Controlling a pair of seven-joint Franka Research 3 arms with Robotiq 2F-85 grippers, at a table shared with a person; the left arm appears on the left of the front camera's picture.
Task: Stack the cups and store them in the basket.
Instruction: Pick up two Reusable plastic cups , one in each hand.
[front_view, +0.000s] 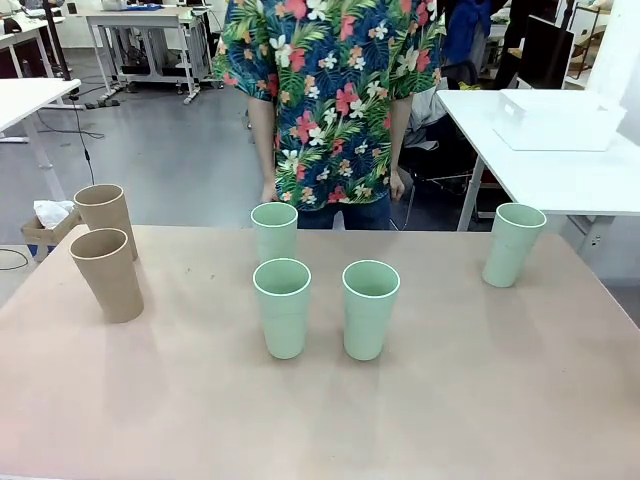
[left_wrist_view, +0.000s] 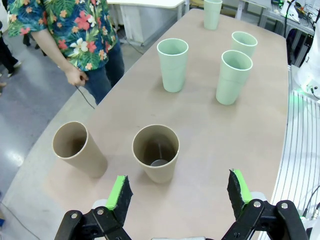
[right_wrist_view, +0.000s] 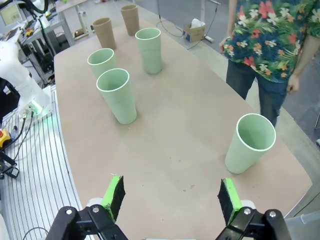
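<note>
- The left gripper (left_wrist_view: 179, 192) hangs over the table's left end, its black fingers with green pads spread wide apart and holding nothing
- Two tan-brown tapered plastic tumblers, a rear one (front_view: 105, 218) and a front one (front_view: 108, 275), stand upright just beside each other at the left end of the pinkish-beige table (front_view: 450, 400)
- The left wrist view looks down into them: the nearer tan tumbler (left_wrist_view: 156, 152) has a pale patch at its bottom that I cannot make out, while the other (left_wrist_view: 80, 149) looks empty
- Three pale mint green plastic tumblers stand upright mid-table in a triangle: one at the back (front_view: 275, 232) and two nearer, side by side (front_view: 283, 308) (front_view: 370, 310)
- A person in a floral shirt (front_view: 330, 90) stands at the far edge
- A fourth mint tumbler (front_view: 513, 245) stands alone toward the far right; the right wrist view shows its inside bare (right_wrist_view: 250, 142)
- The right gripper (right_wrist_view: 171, 195) hovers near it with fingers wide apart, gripping nothing
- The white rectangular plastic basket (front_view: 560, 125) sits on a separate white table (front_view: 560, 185) beyond the far right corner, well apart from every tumbler, its inside largely hidden
</note>
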